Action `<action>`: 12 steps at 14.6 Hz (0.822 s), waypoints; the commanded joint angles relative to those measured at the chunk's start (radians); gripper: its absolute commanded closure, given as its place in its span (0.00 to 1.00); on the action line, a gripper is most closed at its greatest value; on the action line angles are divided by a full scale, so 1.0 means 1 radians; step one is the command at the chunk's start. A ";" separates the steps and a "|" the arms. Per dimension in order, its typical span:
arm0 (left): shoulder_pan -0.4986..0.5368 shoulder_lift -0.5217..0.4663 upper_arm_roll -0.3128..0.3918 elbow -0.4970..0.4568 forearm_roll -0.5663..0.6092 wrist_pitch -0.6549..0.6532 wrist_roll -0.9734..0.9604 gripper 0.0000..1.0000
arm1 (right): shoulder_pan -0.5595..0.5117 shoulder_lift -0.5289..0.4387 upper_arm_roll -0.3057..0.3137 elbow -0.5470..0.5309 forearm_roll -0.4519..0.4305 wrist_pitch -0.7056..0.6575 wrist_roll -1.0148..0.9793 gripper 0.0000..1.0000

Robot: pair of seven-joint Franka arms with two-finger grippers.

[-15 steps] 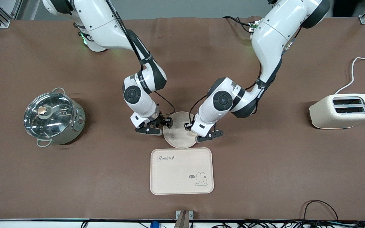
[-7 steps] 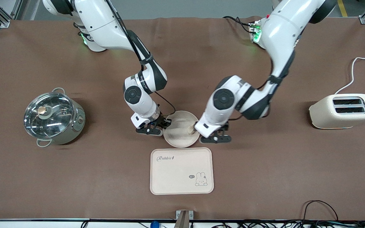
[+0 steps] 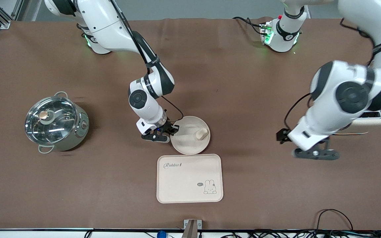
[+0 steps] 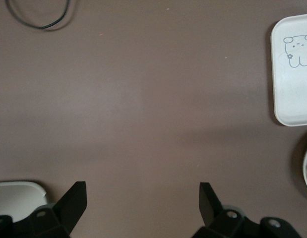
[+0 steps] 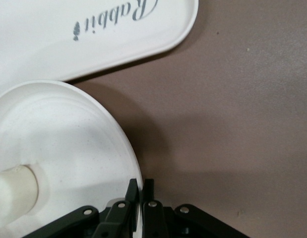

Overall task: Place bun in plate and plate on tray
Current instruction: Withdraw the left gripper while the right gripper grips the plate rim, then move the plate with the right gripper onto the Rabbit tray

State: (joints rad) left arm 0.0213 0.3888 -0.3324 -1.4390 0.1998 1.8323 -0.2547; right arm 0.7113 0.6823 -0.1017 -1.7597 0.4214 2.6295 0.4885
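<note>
The round cream plate (image 3: 186, 140) lies on the brown table, just farther from the front camera than the "Rabbit" tray (image 3: 190, 178). The small cream bun (image 3: 201, 134) lies in the plate, at its side toward the left arm's end. My right gripper (image 3: 172, 129) is shut on the plate's rim; in the right wrist view my right gripper (image 5: 142, 186) pinches the rim of the plate (image 5: 69, 139), with the bun (image 5: 14, 191) and tray (image 5: 69, 34) in sight. My left gripper (image 3: 309, 152) is open and empty over bare table near the toaster. In the left wrist view, the left gripper (image 4: 142, 198) has its jaws wide apart.
A steel pot with a glass lid (image 3: 56, 120) stands toward the right arm's end. A cream toaster (image 3: 372, 119) stands toward the left arm's end, partly hidden by the left arm. The tray's corner (image 4: 294, 74) shows in the left wrist view.
My left gripper let go of the bun in the plate and swung away toward the toaster. My right gripper stayed at the plate's rim.
</note>
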 commanded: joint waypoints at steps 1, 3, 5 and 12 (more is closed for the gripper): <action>0.055 -0.155 -0.004 -0.035 -0.065 -0.117 0.052 0.00 | -0.001 -0.023 -0.003 0.022 0.025 -0.014 0.036 1.00; 0.103 -0.221 -0.002 -0.037 -0.123 -0.157 0.097 0.00 | -0.013 -0.014 -0.004 0.074 0.025 -0.019 0.045 1.00; 0.108 -0.276 0.022 -0.041 -0.167 -0.218 0.104 0.00 | -0.053 -0.003 -0.004 0.156 0.025 -0.075 0.045 1.00; -0.210 -0.369 0.389 -0.086 -0.186 -0.272 0.144 0.00 | -0.173 0.210 -0.004 0.500 0.023 -0.137 0.045 1.00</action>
State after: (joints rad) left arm -0.1706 0.0417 0.0340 -1.4982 0.0311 1.5524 -0.1429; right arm 0.5705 0.7651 -0.1165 -1.4340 0.4281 2.4984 0.5312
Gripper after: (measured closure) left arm 0.000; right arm 0.943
